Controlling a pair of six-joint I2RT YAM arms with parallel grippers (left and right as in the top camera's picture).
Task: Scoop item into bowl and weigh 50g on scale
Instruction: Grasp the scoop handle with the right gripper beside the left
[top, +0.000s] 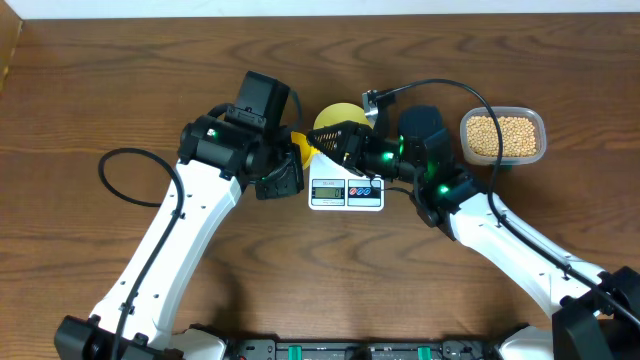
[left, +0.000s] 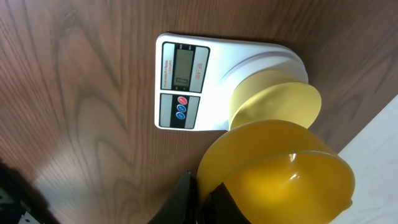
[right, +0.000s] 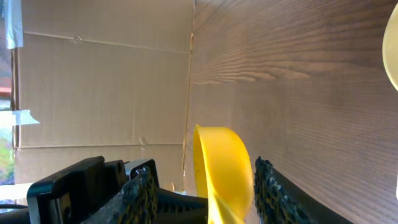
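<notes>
At the middle of the dark wood-grain table (top: 100, 80), toward its far edge, a small round pale yellow-green bowl (left: 280, 106) sits on the weighing plate of a white rounded digital kitchen scale (left: 217, 68), evidently parked there so whatever lands in it registers at once. The left gripper (left: 200, 199), jaws clamped on the handle end as far as I can judge, holds a bright yellow plastic scoop (left: 283, 177) just beside the bowl, its hollow showing no beans. The right gripper (right: 204, 180) faces it with jaws about half open, the scoop's cup gripped between the two textured fingers (right: 273, 193). A hand-over looks likely, since the small round tan beans (top: 502, 135) lie in a clear rectangular plastic tub (top: 541, 128) near the far edge, on the right arm's side. The bowl looks empty. The scale's grey LCD shows a faint figure, possibly a lone zero; the red print beside it and the lettering near the red and blue buttons are too fine to read. A brown cardboard panel (right: 93, 93) past the table's edge carries no writing.
</notes>
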